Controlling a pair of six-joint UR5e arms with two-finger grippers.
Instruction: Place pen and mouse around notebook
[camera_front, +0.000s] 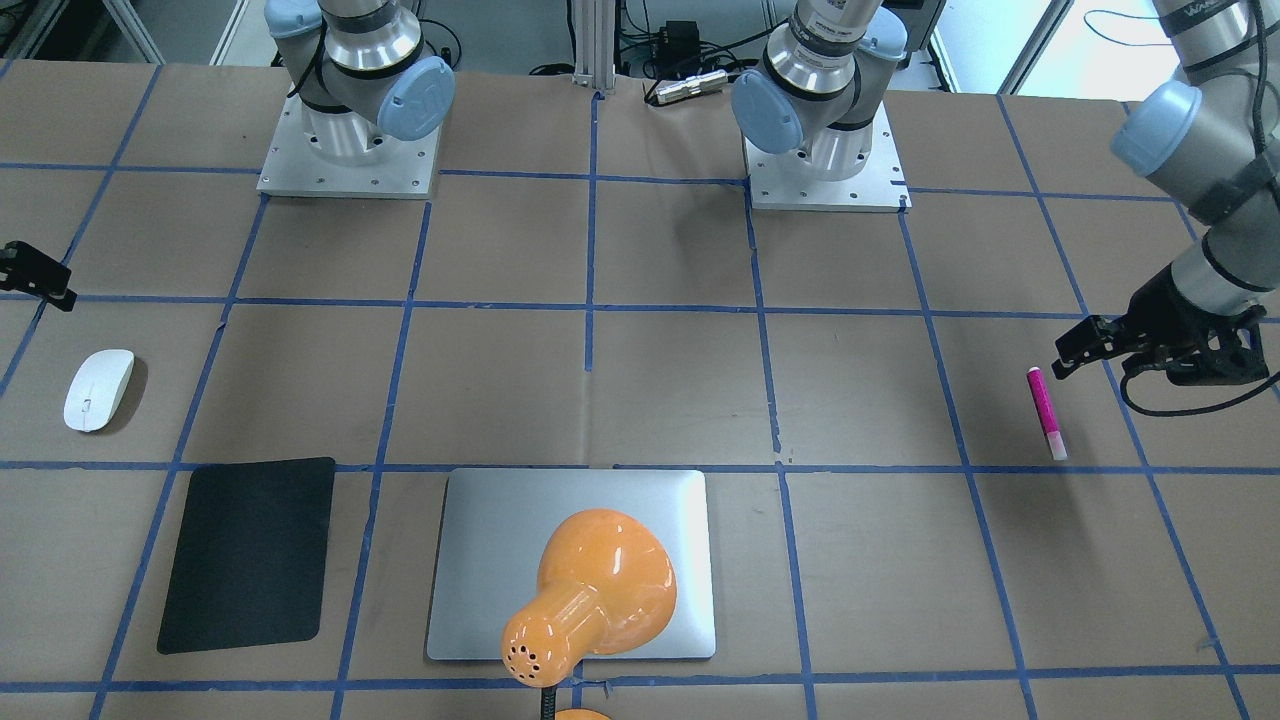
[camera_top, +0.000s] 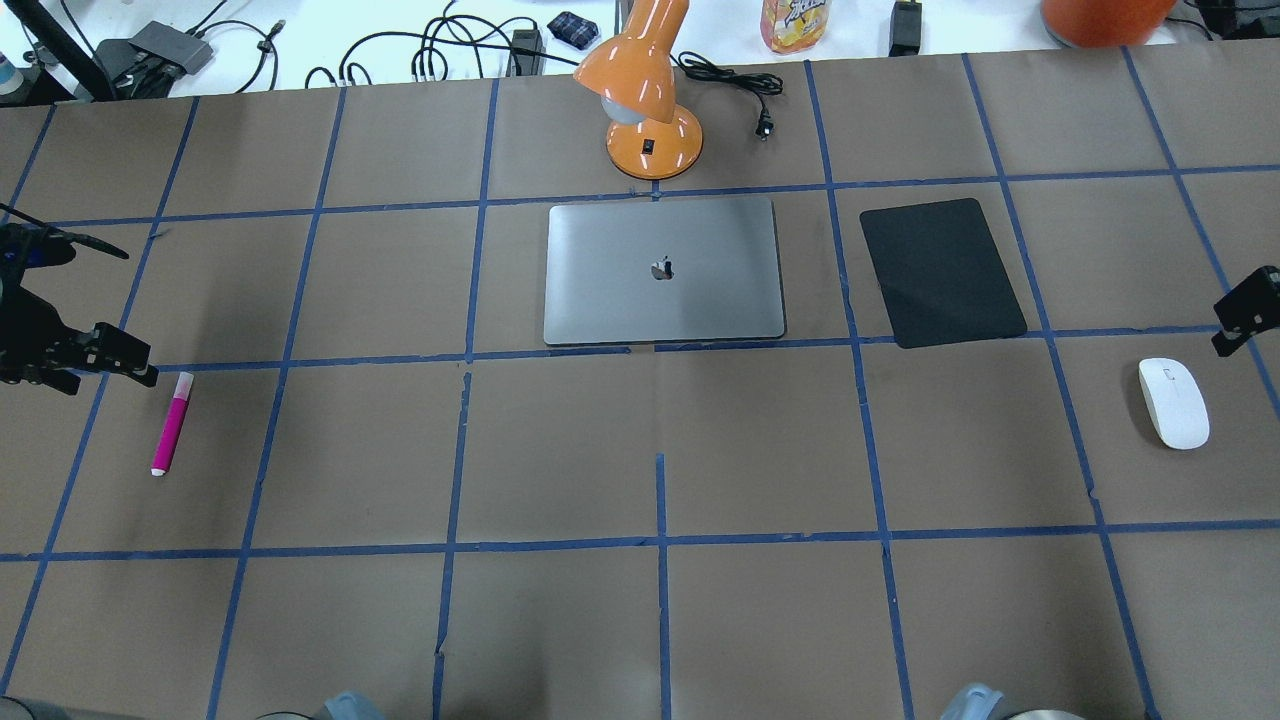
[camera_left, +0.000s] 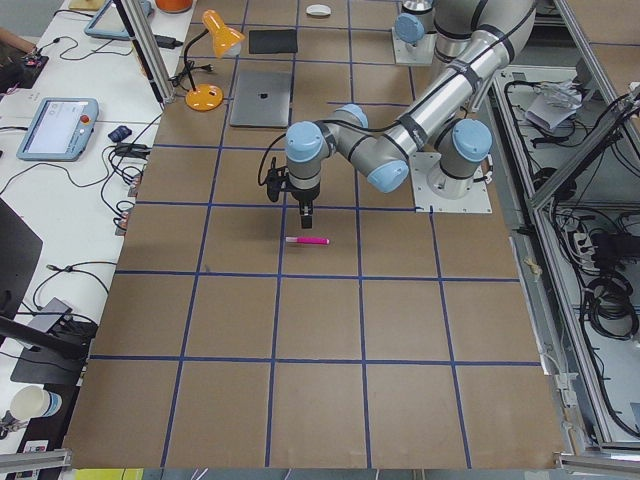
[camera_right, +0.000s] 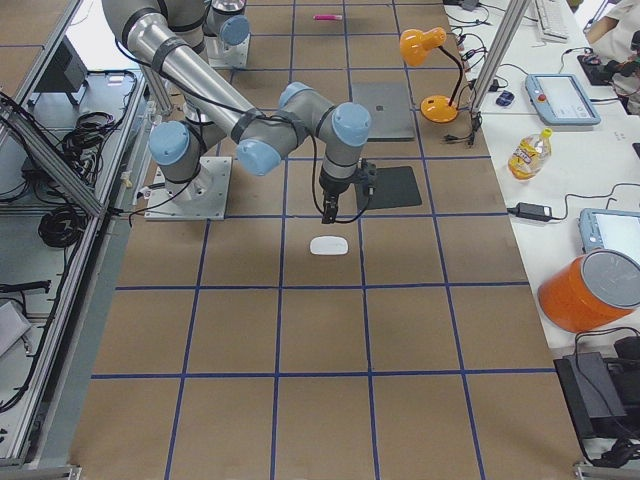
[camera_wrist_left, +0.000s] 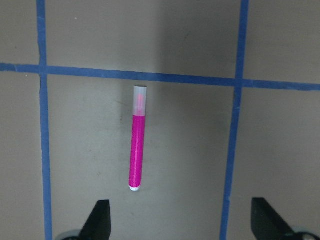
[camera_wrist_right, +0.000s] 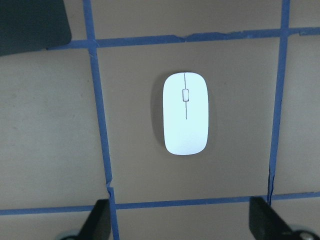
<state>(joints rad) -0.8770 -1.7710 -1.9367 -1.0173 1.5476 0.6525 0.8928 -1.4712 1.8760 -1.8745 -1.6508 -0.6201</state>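
pink pen (camera_wrist_left: 136, 145), white mouse (camera_wrist_right: 185, 113) at opposite counter (camera_top: 660, 440) ends
left fingers (camera_wrist_left: 102, 221) and right fingers (camera_wrist_right: 99, 222) released, grasping nothing

We see an orange desk lamp (camera_top: 645, 110) at the far edge of the table (camera_top: 560, 440) and, to its right, a matte black sheet (camera_top: 942, 272) lying flat.

We can read no words; the only mark is an apple logo (camera_top: 661, 268) on the notebook (camera_top: 610, 295).
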